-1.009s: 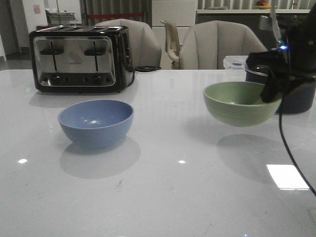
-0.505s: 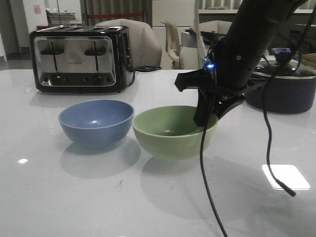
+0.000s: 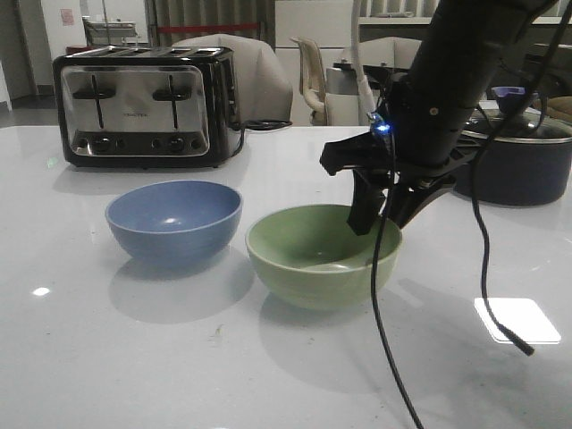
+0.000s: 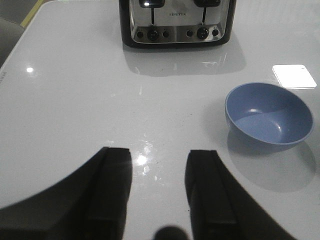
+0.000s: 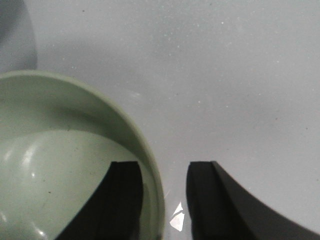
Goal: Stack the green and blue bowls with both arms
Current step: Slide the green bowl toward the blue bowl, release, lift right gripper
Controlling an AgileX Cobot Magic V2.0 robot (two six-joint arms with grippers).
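Right hand [image 3: 382,213] straddles the rim of the green bowl [image 3: 317,259] at the centre of the front view, one finger inside the bowl and one outside. In the right wrist view the rim runs down between the two dark fingers [image 5: 125,195], with a sliver of gap showing on the outer side, so I cannot tell whether it is clenched on the rim or slack around it. The green bowl sits low over the white worktop [image 3: 134,357], just right of the blue bowl [image 3: 174,222]; the two rims are close but apart. The blue bowl stands upright and empty at centre left.

Left hand [image 4: 159,200] shows only in its own wrist view, at the bottom of that frame, fingers about half open with nothing between them, over bare worktop, the blue bowl off at the right of that frame.

Behind, at upper left of the front view, stands a chrome toaster [image 3: 143,107]; at the right edge, a dark lidded pot [image 3: 518,161].
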